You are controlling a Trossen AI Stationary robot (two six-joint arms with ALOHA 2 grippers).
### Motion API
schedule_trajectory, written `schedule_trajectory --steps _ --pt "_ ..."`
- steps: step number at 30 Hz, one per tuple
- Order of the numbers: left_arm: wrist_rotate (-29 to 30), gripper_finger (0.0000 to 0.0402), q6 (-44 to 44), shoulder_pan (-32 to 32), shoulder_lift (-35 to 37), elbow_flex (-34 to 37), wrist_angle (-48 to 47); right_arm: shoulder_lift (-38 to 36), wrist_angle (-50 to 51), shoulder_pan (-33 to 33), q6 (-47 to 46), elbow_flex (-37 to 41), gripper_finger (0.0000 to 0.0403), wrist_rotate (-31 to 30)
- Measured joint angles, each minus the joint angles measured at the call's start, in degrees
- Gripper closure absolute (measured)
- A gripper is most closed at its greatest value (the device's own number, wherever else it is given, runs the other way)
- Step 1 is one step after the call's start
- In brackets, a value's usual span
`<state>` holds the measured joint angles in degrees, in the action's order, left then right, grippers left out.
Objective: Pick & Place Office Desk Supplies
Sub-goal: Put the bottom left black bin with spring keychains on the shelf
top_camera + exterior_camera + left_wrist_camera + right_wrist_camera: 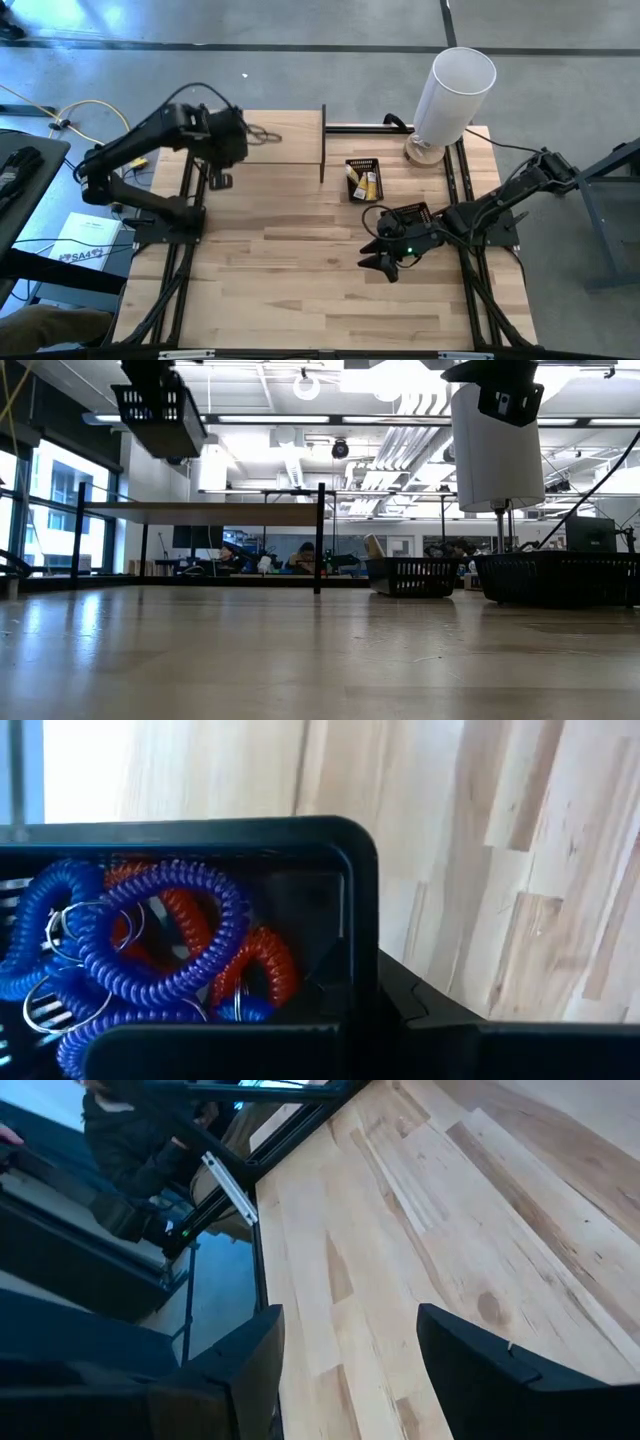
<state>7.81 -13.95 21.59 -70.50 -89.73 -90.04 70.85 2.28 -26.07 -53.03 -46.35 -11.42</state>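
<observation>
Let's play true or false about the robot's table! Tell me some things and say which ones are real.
1. The left gripper holds a black mesh tray up in the air. True.
2. That tray has curly blue and red loops inside. True.
3. The tall white cylinder lies flat in the middle of the table. False: it stands at the far edge.
4. The right gripper is carrying a yellow packet. False: its fingers are open and empty.

High view straight down; low view level — both share table (300,260).
</observation>
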Motion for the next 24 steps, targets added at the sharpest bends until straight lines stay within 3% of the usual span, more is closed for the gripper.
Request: schedule_trajectory --steps 7,24 --pt "-1.7 0.0401 -4.7 9.8 0.0 4.0 4.4 0.0 0.0 -1.7 -1.0 0.0 0.0186 -3.8" --pt "-4.0 0.0401 -17.1 18.3 1.7 19.5 10.9 0.0 0.2 -3.7 -5.6 0.0 0.0186 -6.7"
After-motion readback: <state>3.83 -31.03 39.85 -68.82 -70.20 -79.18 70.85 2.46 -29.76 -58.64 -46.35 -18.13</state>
